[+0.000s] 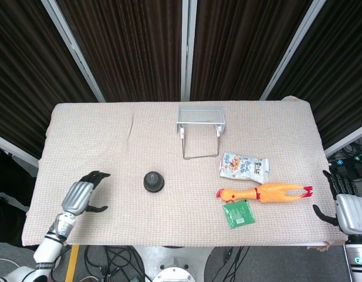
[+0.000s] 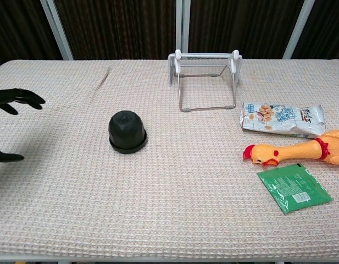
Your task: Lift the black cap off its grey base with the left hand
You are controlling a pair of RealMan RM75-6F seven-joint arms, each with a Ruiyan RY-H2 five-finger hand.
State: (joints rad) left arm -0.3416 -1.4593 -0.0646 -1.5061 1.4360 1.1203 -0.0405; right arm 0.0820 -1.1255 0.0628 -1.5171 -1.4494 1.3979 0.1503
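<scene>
Beige waffle-cloth table. Left hand over near-left edge, fingers spread, holding nothing. Black cap on grey base, to its right, apart. Chest view shows only left fingertips. Head view shows right hand, spread, holding nothing.

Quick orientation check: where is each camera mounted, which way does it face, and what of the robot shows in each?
Head view: high, looking steeply down on the table; shows left hand and right hand.
Chest view: low, front edge, looking across; only left hand fingers show.
Shared: black cap, rubber chicken, wire rack.
</scene>
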